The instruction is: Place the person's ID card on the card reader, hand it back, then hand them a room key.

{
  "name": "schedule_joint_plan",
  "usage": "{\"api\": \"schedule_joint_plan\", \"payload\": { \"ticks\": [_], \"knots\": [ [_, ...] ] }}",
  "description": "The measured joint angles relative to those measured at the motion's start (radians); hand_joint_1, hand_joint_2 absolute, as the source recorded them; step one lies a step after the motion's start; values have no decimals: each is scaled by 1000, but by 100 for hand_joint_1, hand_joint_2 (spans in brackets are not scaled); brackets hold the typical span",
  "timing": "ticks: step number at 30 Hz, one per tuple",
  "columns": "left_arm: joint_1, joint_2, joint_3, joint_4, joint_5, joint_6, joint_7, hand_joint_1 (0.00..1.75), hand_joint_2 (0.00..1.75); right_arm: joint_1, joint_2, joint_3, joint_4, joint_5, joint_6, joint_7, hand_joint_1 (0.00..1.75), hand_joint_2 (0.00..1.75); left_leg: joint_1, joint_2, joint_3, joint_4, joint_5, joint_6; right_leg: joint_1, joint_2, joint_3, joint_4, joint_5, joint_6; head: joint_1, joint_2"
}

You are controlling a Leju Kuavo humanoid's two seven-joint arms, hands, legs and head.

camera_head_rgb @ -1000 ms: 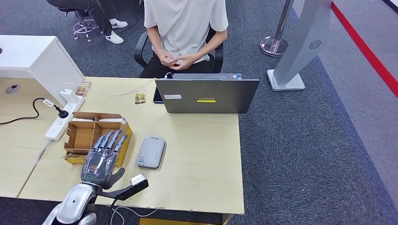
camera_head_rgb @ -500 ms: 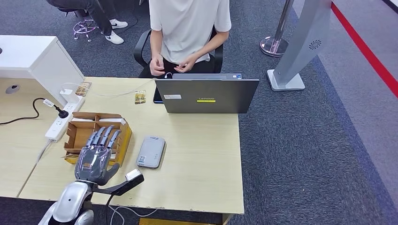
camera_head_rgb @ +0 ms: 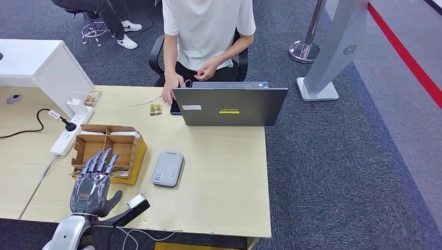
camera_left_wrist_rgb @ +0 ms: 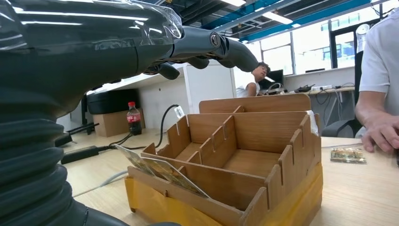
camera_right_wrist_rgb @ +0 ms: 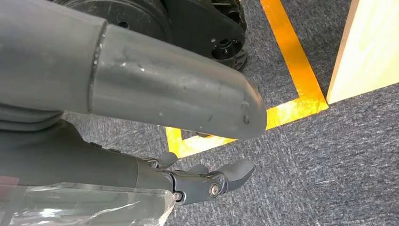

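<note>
Drawing back toward the near edge of the table, our left hand now sits a little further left than a second ago, when its fingers reached over the wooden divider box; they now stop at the box's near wall, spread and flat, holding nothing. The left wrist view shows the fingers stretched out above the box, with cards leaning in its nearest slot. At the far left edge of the table a white power strip carries a black plug and a white charger. Beside the box, toward the middle of the near half, lies the card reader, a flat grey rounded slab with a small round mark at its far end; nothing rests on it, and any writing on it is too small to read. Near the far edge lies a small patterned card, and we cannot tell whether it is the ID card. The person's hand, which was in the lap before, has come down to the far edge just beside that card and the laptop. The laptop's grey lid reads "Lenovo" above a yellow strip, with a white sticker at its corner. Our right hand hangs beside the table over grey carpet and yellow floor tape, fingers loosely curled and holding nothing.
</note>
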Motion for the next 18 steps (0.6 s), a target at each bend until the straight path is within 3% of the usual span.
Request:
{"api": "schedule_joint_plan", "payload": {
  "ticks": [9, 18],
  "knots": [
    [8, -11, 19, 0, -1, 6, -4, 0, 175, 0, 0, 0, 0, 2, 1, 0, 0, 0, 0, 0, 0, 0, 0, 0, 0, 0, 0, 0, 0, 0, 0, 0],
    [4, -26, 83, 5, -2, 87, -26, 0, 175, 0, 2, 0, 0, 13, 1, 0, 0, 0, 0, 0, 0, 0, 0, 0, 0, 0, 0, 0, 0, 0, 0, 0]
  ]
}}
